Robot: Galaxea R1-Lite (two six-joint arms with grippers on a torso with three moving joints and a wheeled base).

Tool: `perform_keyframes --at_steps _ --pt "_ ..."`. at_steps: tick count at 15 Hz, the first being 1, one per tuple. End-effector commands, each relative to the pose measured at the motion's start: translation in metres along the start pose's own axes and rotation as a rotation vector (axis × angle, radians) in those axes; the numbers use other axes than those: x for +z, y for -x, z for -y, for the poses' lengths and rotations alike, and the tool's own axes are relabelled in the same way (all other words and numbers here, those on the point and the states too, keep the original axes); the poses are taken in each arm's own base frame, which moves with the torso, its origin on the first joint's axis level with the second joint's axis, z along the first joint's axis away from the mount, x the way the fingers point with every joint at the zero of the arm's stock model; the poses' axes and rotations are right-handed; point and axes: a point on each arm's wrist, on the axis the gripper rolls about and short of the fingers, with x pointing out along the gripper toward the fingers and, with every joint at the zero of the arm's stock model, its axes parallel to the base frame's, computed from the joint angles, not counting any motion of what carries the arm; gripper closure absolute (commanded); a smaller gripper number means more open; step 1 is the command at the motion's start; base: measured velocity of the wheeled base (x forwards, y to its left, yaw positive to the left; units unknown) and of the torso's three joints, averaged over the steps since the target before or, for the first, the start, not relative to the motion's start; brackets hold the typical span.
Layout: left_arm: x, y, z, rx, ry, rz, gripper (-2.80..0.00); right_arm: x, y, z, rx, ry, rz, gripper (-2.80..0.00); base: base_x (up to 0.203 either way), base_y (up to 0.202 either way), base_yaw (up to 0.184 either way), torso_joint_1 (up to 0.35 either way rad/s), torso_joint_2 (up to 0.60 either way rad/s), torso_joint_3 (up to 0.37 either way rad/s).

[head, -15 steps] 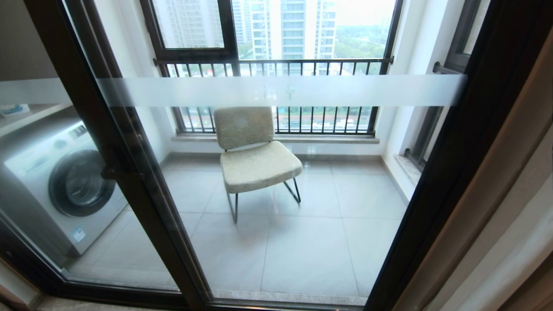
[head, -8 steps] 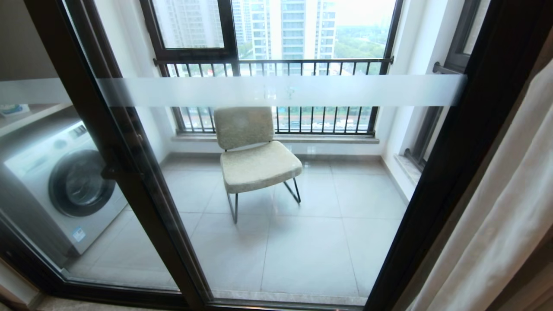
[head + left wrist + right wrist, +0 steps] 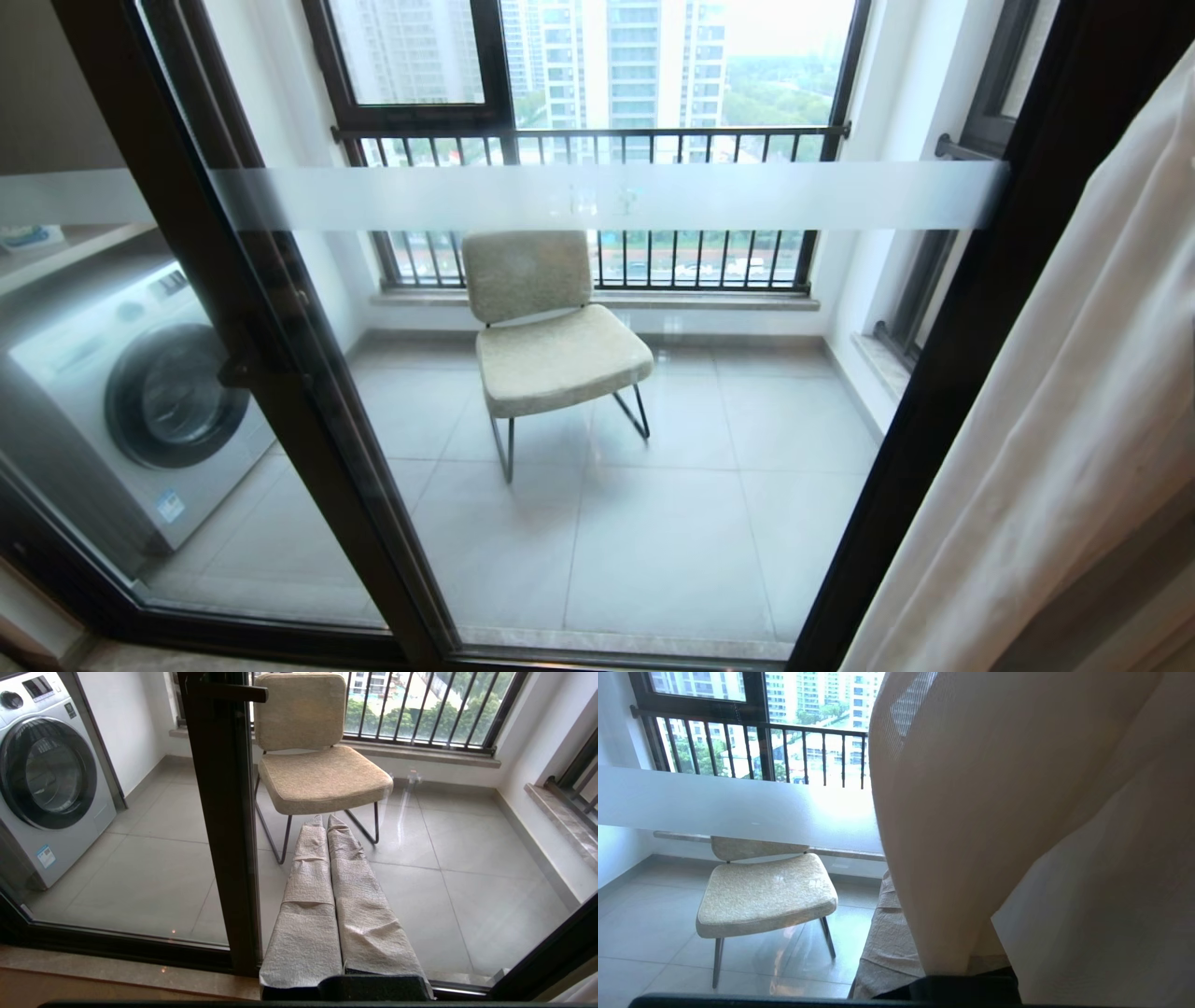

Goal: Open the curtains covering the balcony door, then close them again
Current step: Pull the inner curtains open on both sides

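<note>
With right gripper (image 3: 896,933) jaws together under the curtains (image 3: 1055,420), we sweep steadily across the balcony door (image 3: 597,373); left gripper (image 3: 327,826) jaws together, parked.

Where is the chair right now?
In the head view the beige chair stands out on the balcony floor behind the glass balcony door, near the middle, in front of the black railing, with the washing machine to its left.

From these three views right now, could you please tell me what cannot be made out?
- Right gripper jaws: right wrist view, draped by the cream-beige woven curtain.
- Small characters on the black-framed glass balcony door's frosted white band: head view, too small.
- Curtain top and hem: cut off by picture edges.
</note>
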Motion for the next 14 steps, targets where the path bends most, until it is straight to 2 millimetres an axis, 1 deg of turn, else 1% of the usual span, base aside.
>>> perform_keyframes --at_steps 1,14 --pt "0.0001 -0.0001 0.0000 0.001 0.001 -0.001 0.00 0.0000 0.0005 -0.0002 0.002 0.000 0.003 0.00 0.000 0.000 0.000 0.000 0.00 0.000" --pt "0.0000 0.0000 0.0000 0.001 0.001 0.001 0.00 0.0005 0.0049 -0.0005 0.001 -0.001 0.006 0.00 0.000 0.000 0.000 0.000 0.00 0.000"
